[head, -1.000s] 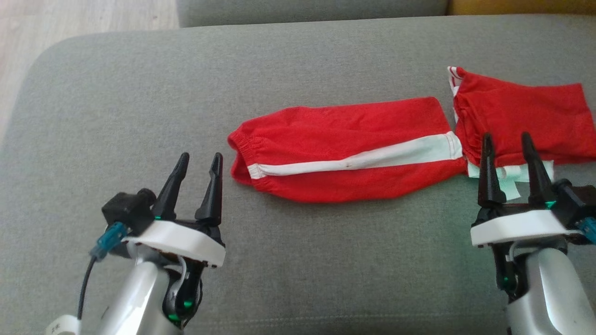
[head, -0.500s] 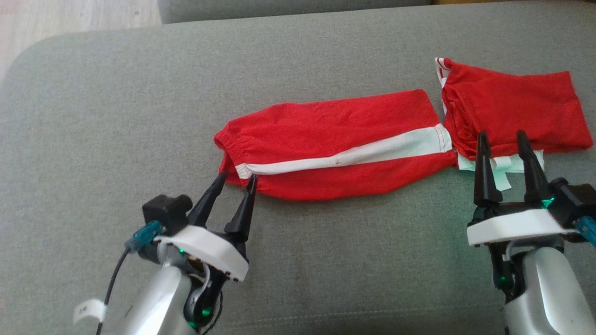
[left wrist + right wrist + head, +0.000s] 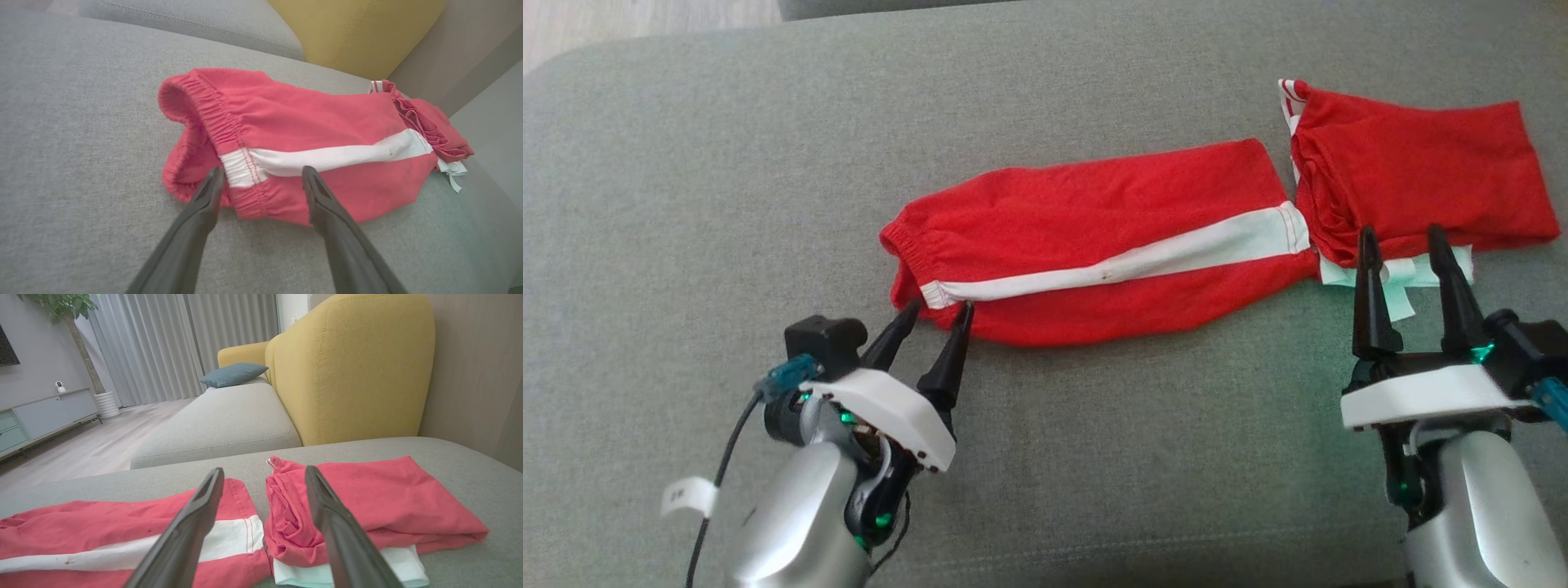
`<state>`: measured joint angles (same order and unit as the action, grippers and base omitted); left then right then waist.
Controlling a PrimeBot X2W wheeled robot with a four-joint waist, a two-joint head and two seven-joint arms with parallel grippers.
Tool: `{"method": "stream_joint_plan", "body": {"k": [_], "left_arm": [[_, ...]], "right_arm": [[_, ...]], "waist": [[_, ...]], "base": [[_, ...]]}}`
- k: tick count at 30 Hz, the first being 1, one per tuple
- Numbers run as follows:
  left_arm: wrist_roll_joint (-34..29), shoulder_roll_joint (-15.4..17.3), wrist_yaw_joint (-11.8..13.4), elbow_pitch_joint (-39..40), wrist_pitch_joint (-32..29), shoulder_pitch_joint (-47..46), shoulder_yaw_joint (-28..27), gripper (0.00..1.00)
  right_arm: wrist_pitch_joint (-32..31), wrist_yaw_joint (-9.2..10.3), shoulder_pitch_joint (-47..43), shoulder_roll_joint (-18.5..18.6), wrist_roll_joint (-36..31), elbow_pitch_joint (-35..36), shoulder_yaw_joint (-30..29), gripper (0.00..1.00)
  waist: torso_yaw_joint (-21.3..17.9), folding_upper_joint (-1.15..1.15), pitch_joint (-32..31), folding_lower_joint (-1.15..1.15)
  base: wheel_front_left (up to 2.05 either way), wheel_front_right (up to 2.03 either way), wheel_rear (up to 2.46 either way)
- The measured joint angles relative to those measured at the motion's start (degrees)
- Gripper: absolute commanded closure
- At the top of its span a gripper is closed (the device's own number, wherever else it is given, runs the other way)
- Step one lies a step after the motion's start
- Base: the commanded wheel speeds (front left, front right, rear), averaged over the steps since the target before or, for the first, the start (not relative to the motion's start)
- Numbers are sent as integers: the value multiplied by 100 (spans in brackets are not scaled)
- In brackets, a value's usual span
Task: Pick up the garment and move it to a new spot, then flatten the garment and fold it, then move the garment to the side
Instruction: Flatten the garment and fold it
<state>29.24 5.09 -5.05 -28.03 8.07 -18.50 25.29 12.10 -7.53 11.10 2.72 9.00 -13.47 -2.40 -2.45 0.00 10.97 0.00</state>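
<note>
- Task item: red knit shorts-type garment with a white side stripe (image 3: 1094, 233), lying flat and long across the middle of the grey fabric sofa cushion (image 3: 686, 163) in the head view. It ran roughly 9 to 3 o'clock.
- The gathered elastic waistband (image 3: 212, 118) was at the 9 o'clock end and the hemmed leg end at 3 o'clock. Layers looked stacked, probably one leg over the other.
- Left gripper (image 3: 941, 306) sat at 7 o'clock in the head view, jaws spread wide, nothing held. Its tips were at the near waistband corner. The left wrist view showed them either side of the white stripe (image 3: 327, 157) end, close to the cloth; contact could not be judged.
- Right gripper (image 3: 1401, 237) sat at 4 o'clock, jaws also wide apart and empty. It pointed toward 12, over the near edge of a separate folded red cloth pile (image 3: 1421, 163) at 2 o'clock.
- A pale white-mint cloth (image 3: 1462, 265) stuck out under that pile. The pile just met the garment's hem end.
- Step, as a judgement: reaching in for a grasp at the waistband end. The garment looked already flattened, so this was likely the fold or the move aside.
- Next move called for: lower the left tips around the waistband corner and close on all layers. The right gripper would need to shift toward 9 to take the hem end and avoid the neighbouring pile.
</note>
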Motion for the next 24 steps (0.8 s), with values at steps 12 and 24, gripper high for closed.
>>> {"method": "stream_joint_plan", "body": {"k": [12, 24], "left_arm": [[133, -12, -20, -364, 5, -311, 3, 0], [229, -9, -129, -517, 87, -471, 163, 100]], "right_arm": [[1, 0, 17, 0, 0, -5, -7, 0], [0, 0, 70, 0, -11, -30, -40, 0]], "waist": [[-52, 0, 134, 0], [-59, 0, 175, 0]], "base": [[0, 0, 0], [0, 0, 0]]}}
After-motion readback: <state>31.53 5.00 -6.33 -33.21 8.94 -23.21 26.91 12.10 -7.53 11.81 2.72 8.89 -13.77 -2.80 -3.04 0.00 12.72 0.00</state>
